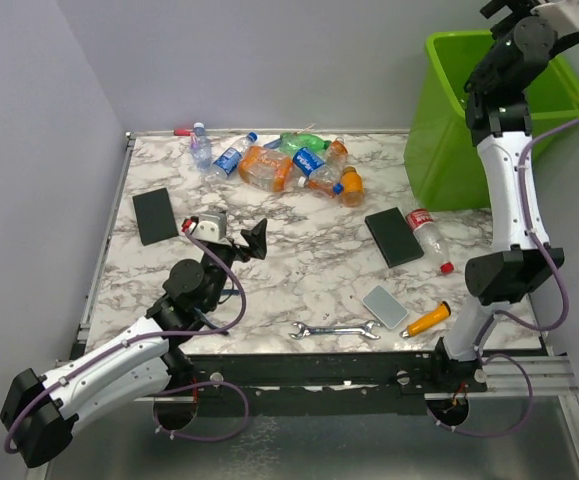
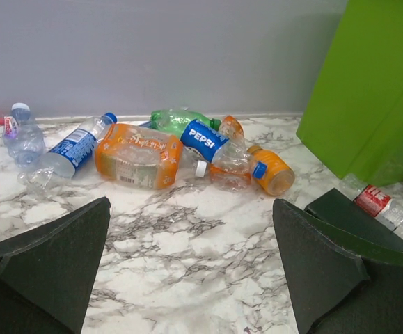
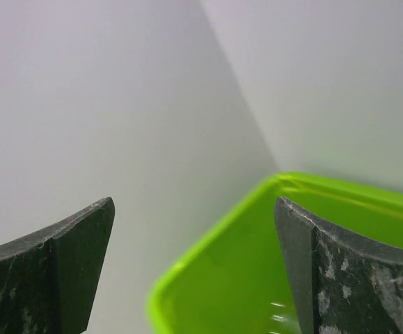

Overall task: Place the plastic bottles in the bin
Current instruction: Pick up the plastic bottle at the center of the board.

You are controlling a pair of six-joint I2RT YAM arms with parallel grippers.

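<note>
The left gripper is held wide open with nothing between its fingers, well above the table and aimed at the heap of bottles. The right gripper is likewise spread wide and empty, raised above the rim of the bin. No bottle is held by either arm, so the step in hand is judged to be the reach for another bottle, probably by the left arm.

The heap of bottles lies just left of the bin, by the back wall, with its members touching or overlapping. One red-labelled bottle lies apart from the heap, near the foot of the bin and just beside a black slab.

A bottle on the open near edge of the heap is best chosen, such as the crushed orange bottle. The fingers should be set across its body, not along its length, and lowered either side before being closed. Crushed plastic is expected to give and slip, so a firm, centred grip is advised. The Pepsi bottle lies close against it and may be dragged along. The red-labelled bottle is better left to the right arm, and the slab must not be caught with it. Release should be made only once the bottle is well inside the bin's rim.
</note>
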